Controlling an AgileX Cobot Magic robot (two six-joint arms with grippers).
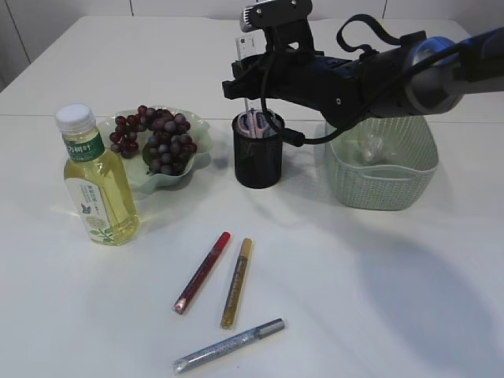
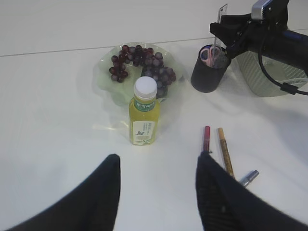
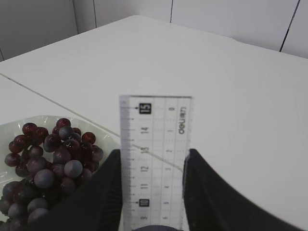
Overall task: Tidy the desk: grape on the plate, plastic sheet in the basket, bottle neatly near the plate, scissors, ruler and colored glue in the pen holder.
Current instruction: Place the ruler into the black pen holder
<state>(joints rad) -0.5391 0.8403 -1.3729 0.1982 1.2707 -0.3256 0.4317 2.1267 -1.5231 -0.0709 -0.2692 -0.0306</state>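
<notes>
My right gripper is shut on the clear ruler, which stands upright with its lower end at the mouth of the black pen holder. Pink-handled scissors stand inside the holder. Grapes lie on the pale green plate. The yellow bottle stands upright in front of the plate. Red, gold and silver glue pens lie on the table. The plastic sheet sits in the green basket. My left gripper hangs open and empty.
The right arm reaches across above the basket. The basket stands just right of the pen holder, and the plate just left of it. In the left wrist view the glue pens lie beside the right finger.
</notes>
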